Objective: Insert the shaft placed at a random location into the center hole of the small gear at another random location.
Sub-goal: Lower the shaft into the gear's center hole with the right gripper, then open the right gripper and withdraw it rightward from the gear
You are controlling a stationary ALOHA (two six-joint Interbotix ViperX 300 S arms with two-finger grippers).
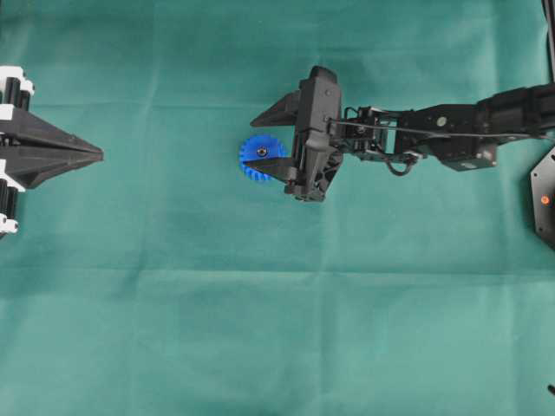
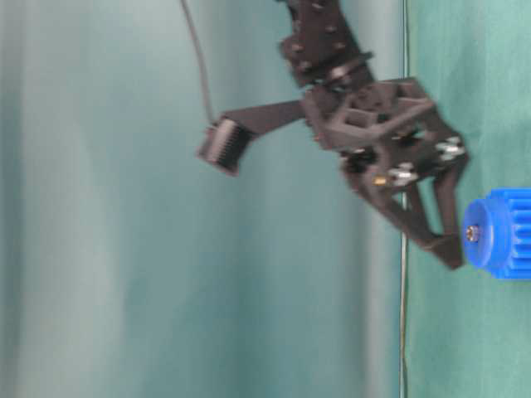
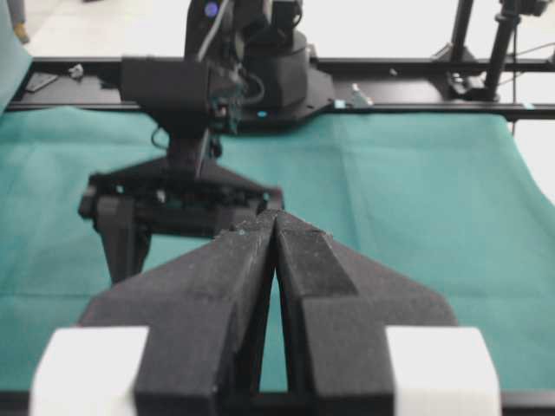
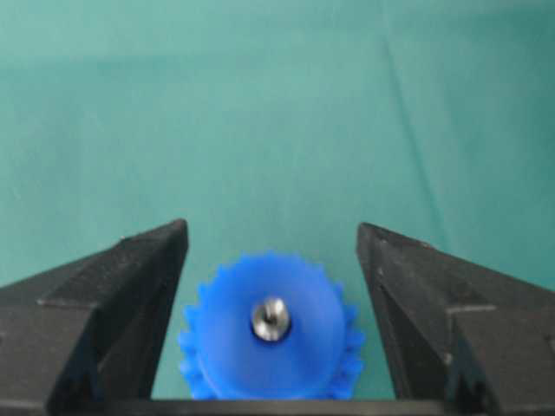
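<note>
Overhead view: green cloth [image 1: 260, 303] under small gear [image 1: 253, 152].

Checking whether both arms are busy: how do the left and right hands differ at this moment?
The left hand is shut, fingers pressed together, holding nothing; the right hand is open. The left sits at the table's edge, far from the gear; the right hangs over the gear, whose hole holds the pin. Both are black.

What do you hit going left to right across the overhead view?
Left pincer, shut, at the left edge → bare green cloth → small gear with the shaft seated in its center hole → right pincer, open, one finger over the gear → right arm out to the right edge.
</note>
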